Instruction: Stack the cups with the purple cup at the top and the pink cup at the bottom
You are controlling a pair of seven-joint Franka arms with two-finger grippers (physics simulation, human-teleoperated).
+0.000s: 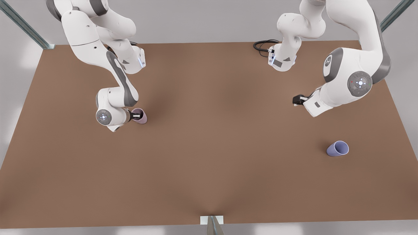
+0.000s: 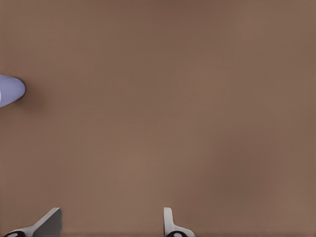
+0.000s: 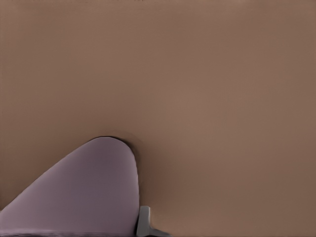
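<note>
Here the right hand (image 1: 133, 115) partly hides the pink cup (image 1: 141, 118).

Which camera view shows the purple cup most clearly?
The front view shows it best: the purple cup is whole there, open mouth visible, alone on the table, apart from both arms. The left wrist view catches just part of it at the picture's edge. The right wrist view shows the pink cup instead.
</note>
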